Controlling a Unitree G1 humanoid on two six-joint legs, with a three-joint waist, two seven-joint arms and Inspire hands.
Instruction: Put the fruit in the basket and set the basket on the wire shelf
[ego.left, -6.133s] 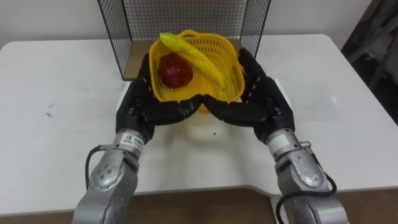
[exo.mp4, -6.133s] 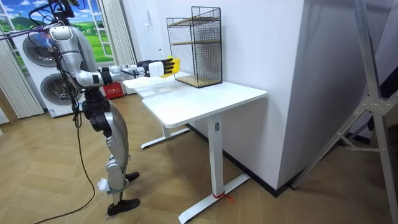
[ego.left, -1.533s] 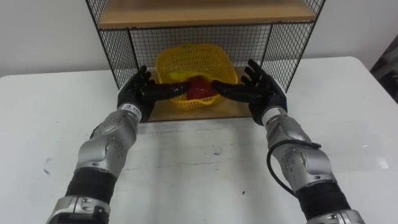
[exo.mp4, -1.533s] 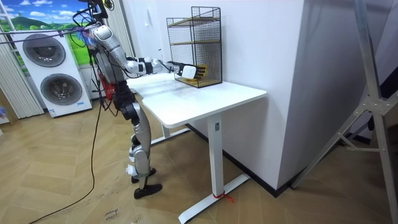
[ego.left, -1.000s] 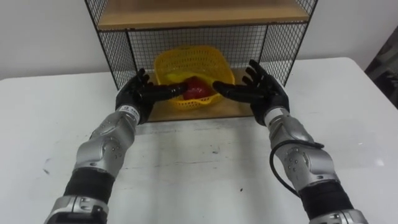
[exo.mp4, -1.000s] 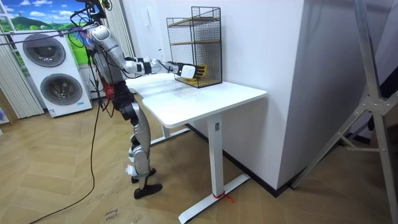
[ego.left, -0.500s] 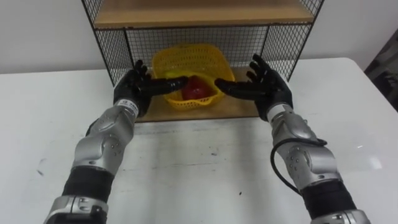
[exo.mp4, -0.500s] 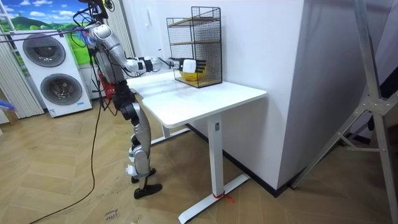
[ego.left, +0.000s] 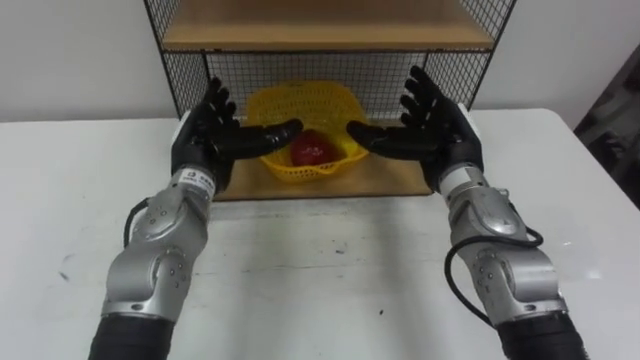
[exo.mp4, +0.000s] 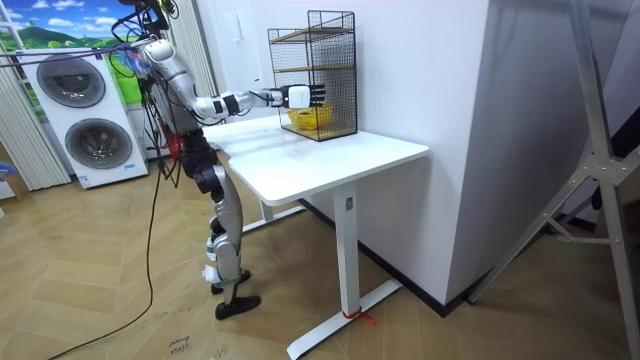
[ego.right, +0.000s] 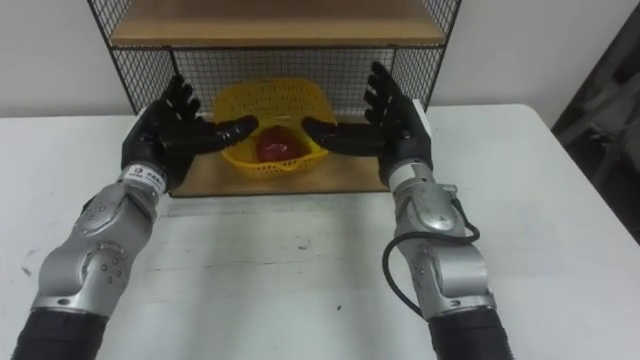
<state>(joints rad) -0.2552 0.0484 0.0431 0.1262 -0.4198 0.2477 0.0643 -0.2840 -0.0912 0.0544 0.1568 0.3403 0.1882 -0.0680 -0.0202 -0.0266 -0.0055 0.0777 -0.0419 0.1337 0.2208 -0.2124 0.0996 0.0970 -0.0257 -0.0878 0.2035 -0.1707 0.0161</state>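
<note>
state of hands: the left hand (ego.left: 208, 138) is released, with the fingers straight and spread upward, the thumb extended toward the centre, and nothing grasped. the right hand (ego.left: 436, 125) is in the mirrored posture, also released and empty. the palms face each other.

position of hands: both hands are raised in front of the wire shelf (ego.left: 181, 72), one on each side of the yellow basket (ego.left: 306, 104). in the eye views, each thumb tip overlaps the basket above its front rim. whether they make contact cannot be determined.

position of task items: the yellow basket stands upright on the lower wooden board (ego.left: 392, 181) of the wire shelf, inside the black mesh walls and below the upper wooden board (ego.left: 320, 28). a red round fruit (ego.left: 312, 150) lies in the basket, toward its front. other contents are hidden by the basket wall and the thumbs.

surroundings: the wire shelf stands on a white table (ego.left: 300, 270), at its far edge against the wall.

robot stance, room view: the robot stands upright on the wooden floor at the end of the table nearest the room view's left, with both arms stretched forward to the wire shelf. two stacked washing machines (exo.mp4: 88, 112) are behind it, at the room view's left.
</note>
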